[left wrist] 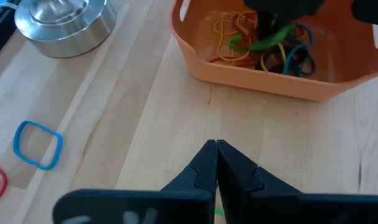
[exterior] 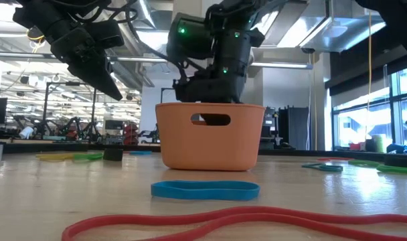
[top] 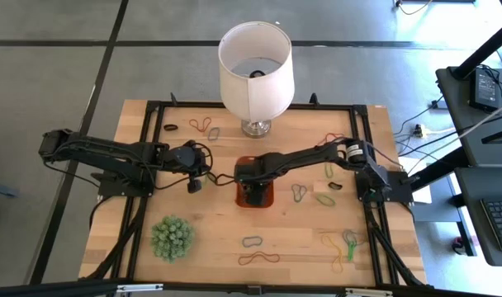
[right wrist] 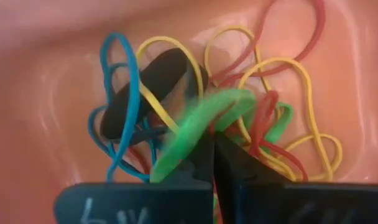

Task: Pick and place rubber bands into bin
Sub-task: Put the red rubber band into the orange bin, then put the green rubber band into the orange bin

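A: Where's the right gripper (right wrist: 212,140)?

B: Down inside the bin (top: 255,196), at mid-table in front of the lamp (top: 253,70). Its fingers are pressed together on a green band (right wrist: 201,121), which droops over the pile.

A: What's in the pile?

B: Blue, yellow, red and black bands (left wrist: 263,43) tangled on the bin floor.

A: And the left gripper (left wrist: 216,147)?

B: Pincer together, nothing in it, hanging above a green band just beside the bin, on the left.

A: Anything loose on the table?

B: Plenty. A blue band (exterior: 205,190) and a long red band (exterior: 243,221) lie in front of the bin in the low view. Others are scattered to the right (top: 324,198), near the front edge (top: 259,257) and at the back left (top: 205,126). A spiky plant (top: 172,238) sits front left
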`<action>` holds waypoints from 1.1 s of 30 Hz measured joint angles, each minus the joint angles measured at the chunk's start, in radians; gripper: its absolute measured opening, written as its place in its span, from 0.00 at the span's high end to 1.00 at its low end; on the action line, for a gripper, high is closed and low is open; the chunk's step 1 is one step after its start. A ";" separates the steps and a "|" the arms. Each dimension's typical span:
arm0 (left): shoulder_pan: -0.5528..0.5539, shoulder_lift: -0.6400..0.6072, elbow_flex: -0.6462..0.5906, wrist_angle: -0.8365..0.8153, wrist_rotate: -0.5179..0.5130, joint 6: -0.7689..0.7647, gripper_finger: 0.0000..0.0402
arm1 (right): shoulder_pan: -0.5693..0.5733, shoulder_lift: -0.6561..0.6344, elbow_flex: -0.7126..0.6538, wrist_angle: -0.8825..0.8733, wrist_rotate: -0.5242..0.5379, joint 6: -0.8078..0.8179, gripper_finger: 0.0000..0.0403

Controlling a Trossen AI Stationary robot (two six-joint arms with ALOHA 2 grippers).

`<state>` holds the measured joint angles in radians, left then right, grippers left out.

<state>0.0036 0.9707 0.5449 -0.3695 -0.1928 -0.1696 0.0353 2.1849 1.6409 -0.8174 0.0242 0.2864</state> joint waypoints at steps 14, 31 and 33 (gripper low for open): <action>0.000 0.000 0.000 0.000 0.000 0.000 0.99 | -0.002 -0.066 0.008 -0.040 0.000 0.019 0.70; 0.000 0.000 0.000 0.004 0.003 -0.001 0.99 | 0.016 -0.234 0.004 -0.104 0.061 -0.035 0.64; 0.000 0.000 0.000 0.005 0.003 -0.001 0.99 | 0.024 -0.252 -0.019 -0.100 0.061 -0.037 0.64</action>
<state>0.0032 0.9707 0.5449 -0.3641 -0.1894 -0.1703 0.0595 1.9330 1.6218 -0.9173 0.0856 0.2497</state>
